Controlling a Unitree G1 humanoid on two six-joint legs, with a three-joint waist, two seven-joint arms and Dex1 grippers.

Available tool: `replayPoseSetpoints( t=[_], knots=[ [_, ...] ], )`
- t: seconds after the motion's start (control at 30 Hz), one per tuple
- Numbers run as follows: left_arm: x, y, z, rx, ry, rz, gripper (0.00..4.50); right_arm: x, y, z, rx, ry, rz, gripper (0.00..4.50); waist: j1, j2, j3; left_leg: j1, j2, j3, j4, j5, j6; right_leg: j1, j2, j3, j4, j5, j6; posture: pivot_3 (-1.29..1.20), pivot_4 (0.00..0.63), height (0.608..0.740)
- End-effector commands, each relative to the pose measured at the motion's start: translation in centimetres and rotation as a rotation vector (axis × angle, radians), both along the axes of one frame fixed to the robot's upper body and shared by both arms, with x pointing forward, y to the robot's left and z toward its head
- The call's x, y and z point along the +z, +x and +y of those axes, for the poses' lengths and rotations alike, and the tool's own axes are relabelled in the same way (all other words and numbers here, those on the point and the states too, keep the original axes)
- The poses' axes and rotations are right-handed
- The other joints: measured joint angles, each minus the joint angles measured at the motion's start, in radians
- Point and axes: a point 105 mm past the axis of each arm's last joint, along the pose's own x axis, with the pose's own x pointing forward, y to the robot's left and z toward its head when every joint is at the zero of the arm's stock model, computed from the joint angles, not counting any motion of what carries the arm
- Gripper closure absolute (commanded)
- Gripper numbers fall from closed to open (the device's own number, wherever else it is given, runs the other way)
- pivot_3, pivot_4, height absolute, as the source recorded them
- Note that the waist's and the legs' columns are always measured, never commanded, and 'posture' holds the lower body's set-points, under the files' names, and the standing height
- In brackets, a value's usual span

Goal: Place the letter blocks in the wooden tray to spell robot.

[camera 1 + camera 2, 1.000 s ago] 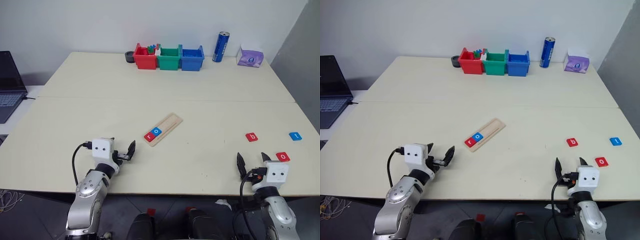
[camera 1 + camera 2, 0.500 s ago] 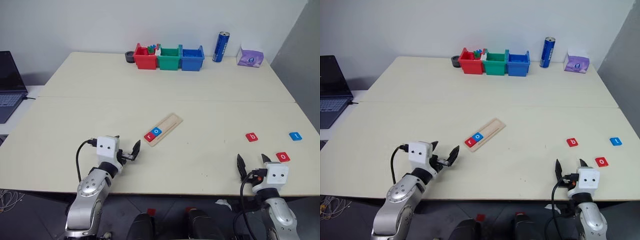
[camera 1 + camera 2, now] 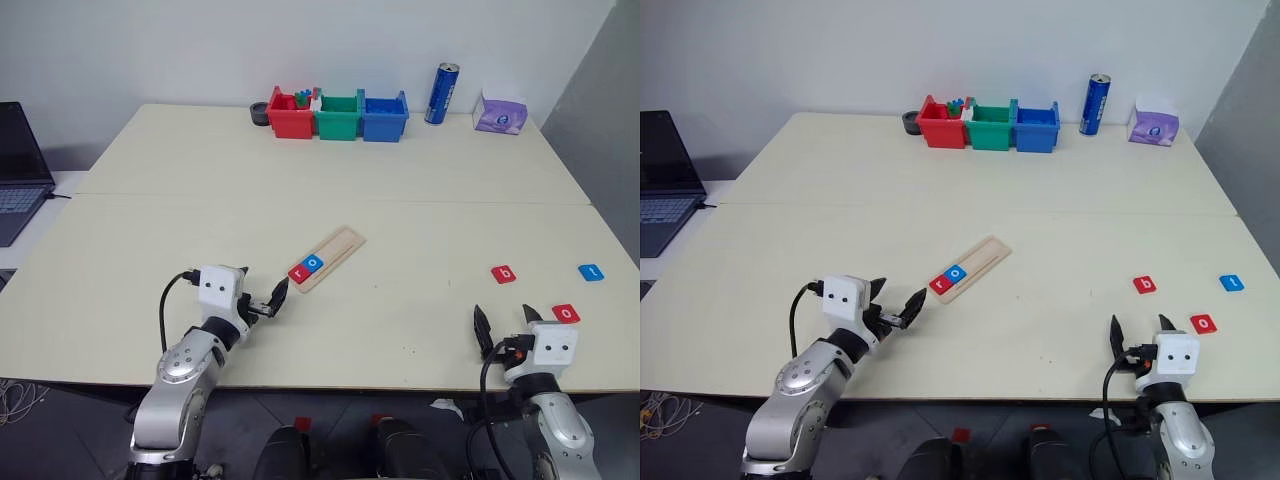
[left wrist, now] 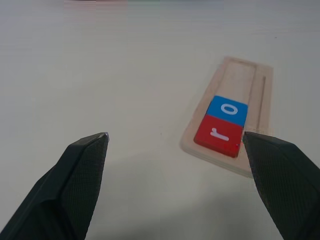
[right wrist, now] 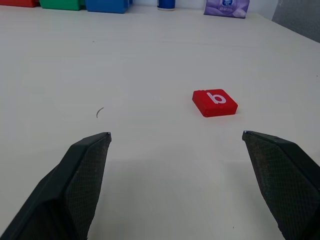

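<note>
Left eye view: long pale wooden tray (image 3: 326,257) holds red "r" tile (image 3: 298,272), blue "o" tile (image 3: 313,263). Red "b" tile (image 3: 503,273) next; approach squarely. Left gripper (image 3: 270,303), right gripper (image 3: 503,330) wide open, empty.

Left gripper (image 3: 272,303) — jaws apart and empty — has advanced across the table from its earlier position toward the wooden tray (image 3: 327,257), its fingertips now just short of the tray's near end, where the red "r" block (image 4: 219,135) sits — not touching it.
</note>
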Motion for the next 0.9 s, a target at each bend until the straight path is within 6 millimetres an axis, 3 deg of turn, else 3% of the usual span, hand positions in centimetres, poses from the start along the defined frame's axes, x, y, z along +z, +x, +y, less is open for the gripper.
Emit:
replayPoseSetpoints(
  t=[0.03,0.2,0.27,0.53,0.9],
  knots=[
    [1.4,0.3,-0.5,-0.079,0.013,-0.038,0.00,2.5,0.4,1.7,0.124,0.023,-0.053,0.03,0.000,0.000,0.000,0.000,0.000,0.000,0.000,0.000,0.000,0.000,0.000,0.000,0.000,0.000,0.000,0.00,0.150,0.740],
    [0.9,1.2,-1.6,-0.144,0.055,0.030,0.00,4.9,-0.5,7.8,0.650,0.037,0.089,0.03,-0.001,0.001,0.000,0.000,-0.001,-0.001,0.001,0.000,0.000,0.000,0.000,0.000,0.000,0.000,0.000,0.00,0.150,0.740],
    [0.8,1.6,-2.0,-0.167,0.077,0.044,0.00,6.2,-1.3,9.2,0.817,-0.005,0.139,0.03,-0.001,0.000,0.001,0.000,-0.001,-0.001,0.001,0.000,0.000,0.000,0.000,-0.001,0.000,0.000,0.001,0.00,0.150,0.740],
    [0.5,2.9,-2.7,-0.236,0.133,0.114,0.00,9.6,-2.5,10.0,1.081,-0.102,0.294,0.03,0.000,-0.003,0.003,-0.002,-0.002,-0.001,0.001,0.000,0.000,0.000,0.001,-0.003,-0.001,0.000,0.001,0.00,0.150,0.740],
    [-0.8,3.9,-3.3,-0.288,0.194,0.198,0.00,11.8,-2.5,10.6,1.155,-0.182,0.272,0.03,0.000,-0.005,0.003,-0.003,-0.002,-0.002,0.001,0.000,0.000,0.000,0.001,-0.003,-0.002,0.000,0.001,0.00,0.150,0.740]
  ],
)
